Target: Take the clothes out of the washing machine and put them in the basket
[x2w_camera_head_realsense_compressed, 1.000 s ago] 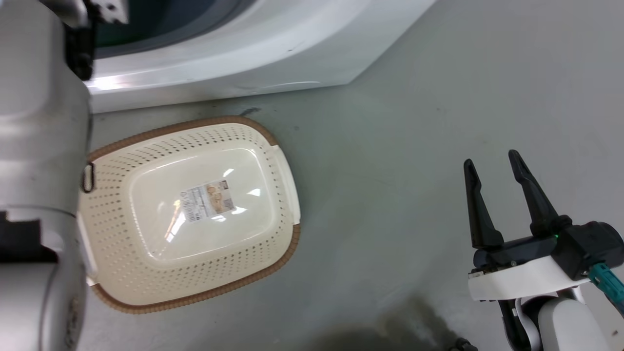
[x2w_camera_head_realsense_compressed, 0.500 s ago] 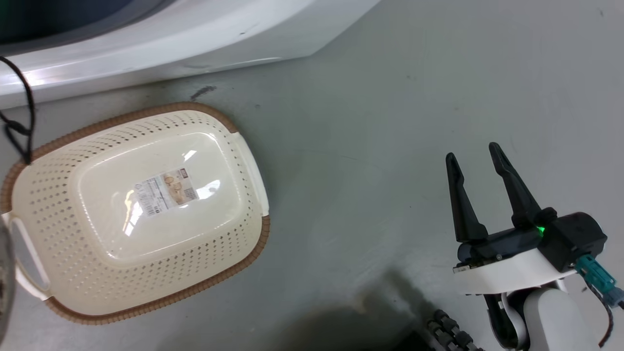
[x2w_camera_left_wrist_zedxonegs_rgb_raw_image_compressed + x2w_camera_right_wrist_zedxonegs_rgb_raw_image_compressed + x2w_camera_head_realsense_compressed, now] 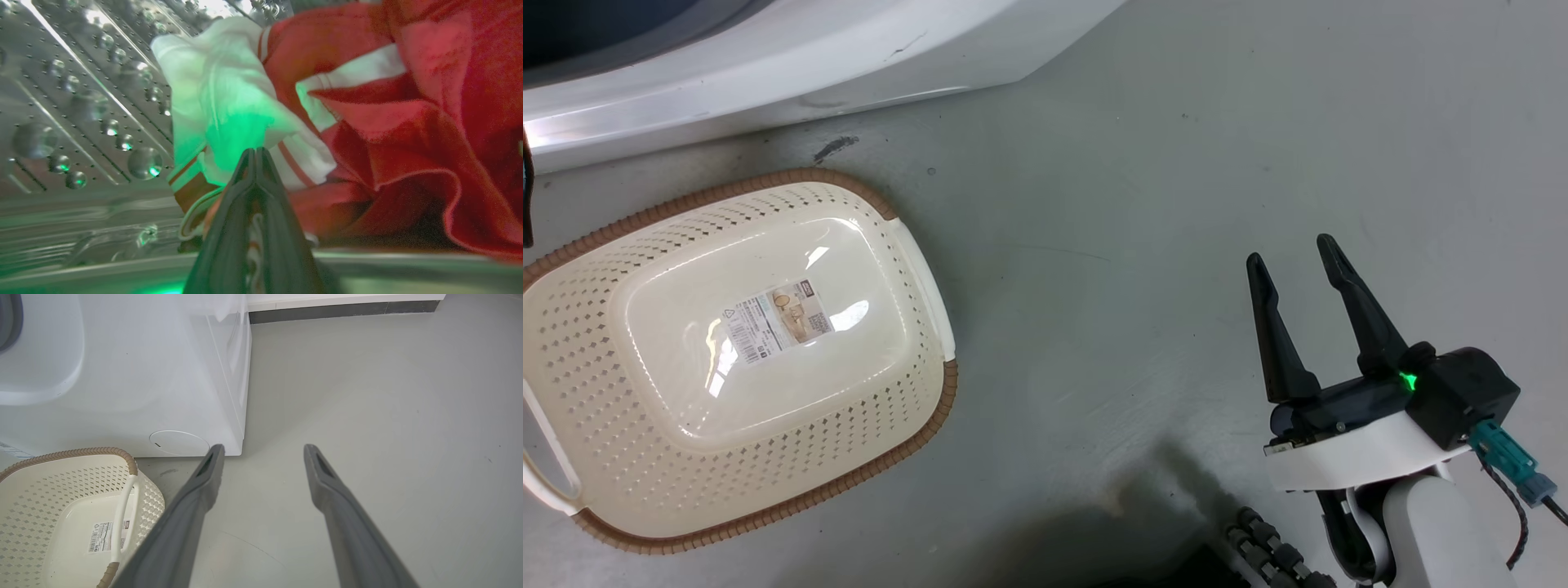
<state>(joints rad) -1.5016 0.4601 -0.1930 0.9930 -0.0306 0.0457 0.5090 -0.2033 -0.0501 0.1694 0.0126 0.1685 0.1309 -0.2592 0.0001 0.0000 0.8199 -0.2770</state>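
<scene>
Left hand (image 3: 255, 152) inside the washing machine drum (image 3: 81, 102) — fingers pressed together, tips against the clothes (image 3: 367, 122). Right hand (image 3: 1290, 248) spread open over the floor (image 3: 1135, 204) — well apart from the basket (image 3: 907, 384).

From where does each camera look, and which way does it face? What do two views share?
Head view: on the head, facing down at grey floor, cream-white perforated plastic basket and white washing machine; open right gripper shows.
Left wrist view: on the left wrist, facing into the perforated steel drum; left gripper shut on red and white clothes.
Right wrist view: on the right wrist, facing along spread fingers over floor.
Head and right wrist views share basket and machine.
</scene>
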